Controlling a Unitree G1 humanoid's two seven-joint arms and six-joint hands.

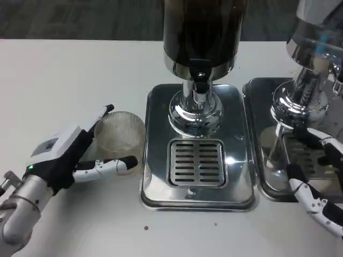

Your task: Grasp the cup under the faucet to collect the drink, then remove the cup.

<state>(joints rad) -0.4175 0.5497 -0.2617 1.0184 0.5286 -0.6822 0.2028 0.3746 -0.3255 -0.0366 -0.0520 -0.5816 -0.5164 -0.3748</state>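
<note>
White worktop (pixel 64 75) carries a drink dispenser (pixel 199 37), its top cut off. Left hand (pixel 80 155) wraps spread fingers around the clear cup (pixel 119 138), left of the drip tray (pixel 197 160). Right hand (pixel 316 176), partly cropped, hangs spread and empty.

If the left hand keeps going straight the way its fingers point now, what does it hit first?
The left hand already brackets the cup, so it would press on that first. Beyond lies the steel tray of the drink dispenser; depth is uncertain.
</note>
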